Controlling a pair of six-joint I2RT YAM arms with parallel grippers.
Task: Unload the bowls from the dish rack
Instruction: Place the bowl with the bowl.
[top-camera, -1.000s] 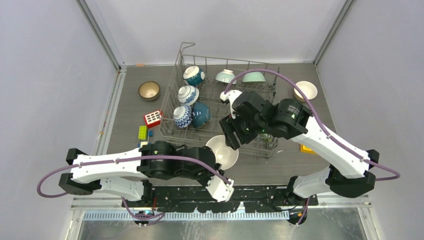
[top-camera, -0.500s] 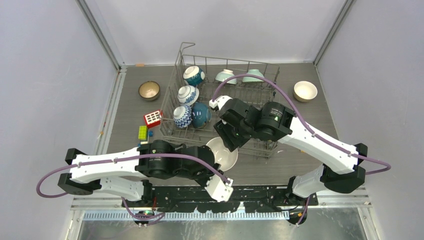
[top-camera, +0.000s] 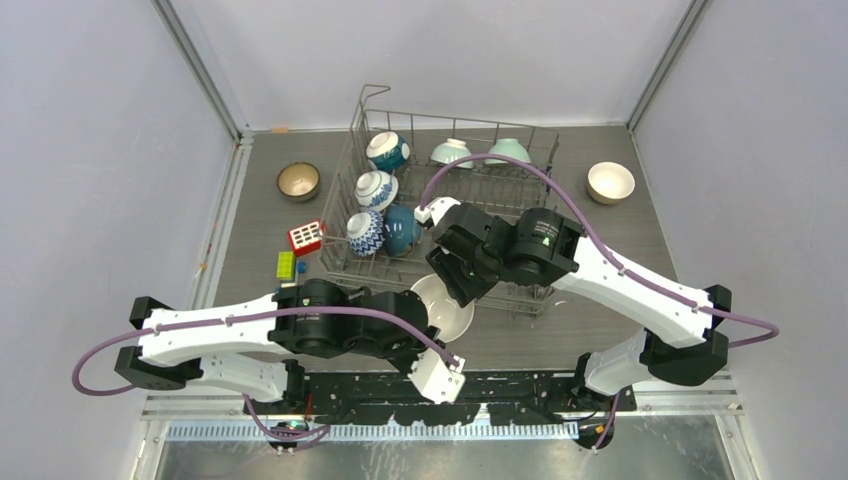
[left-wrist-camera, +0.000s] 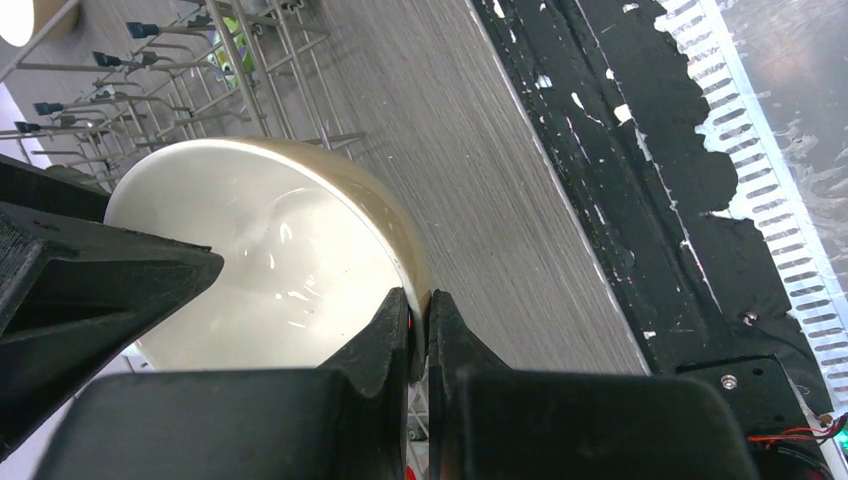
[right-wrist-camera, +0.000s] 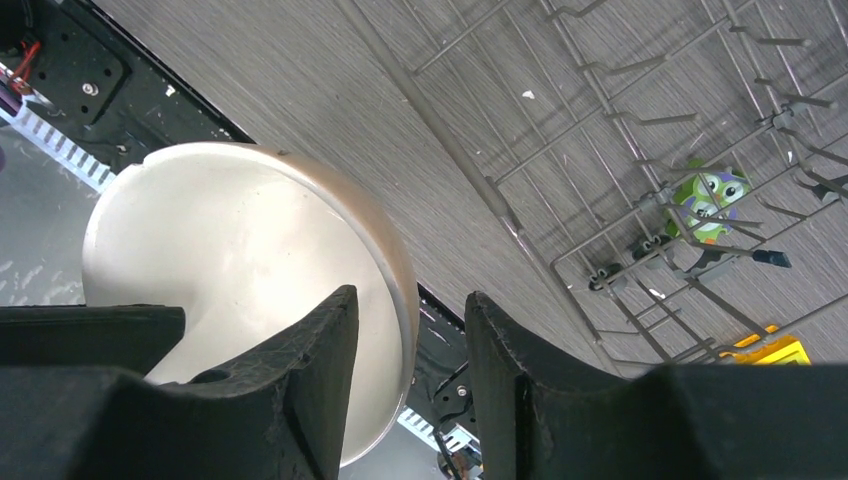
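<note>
Cream bowl (top-camera: 447, 308) just beside the near edge of the dish rack (top-camera: 490, 190). We see the left gripper (left-wrist-camera: 420, 318) pinching its rim, while the right gripper (right-wrist-camera: 410, 300) stands spread astride that rim, one finger inside, one outside. Other bowls (top-camera: 377, 188) sit inside the rack.

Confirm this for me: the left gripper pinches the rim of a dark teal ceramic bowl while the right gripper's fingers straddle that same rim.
Not teal: the left wrist view shows the left gripper pinching the rim of a round cream-white ceramic bowl; the right gripper does straddle that rim.
</note>
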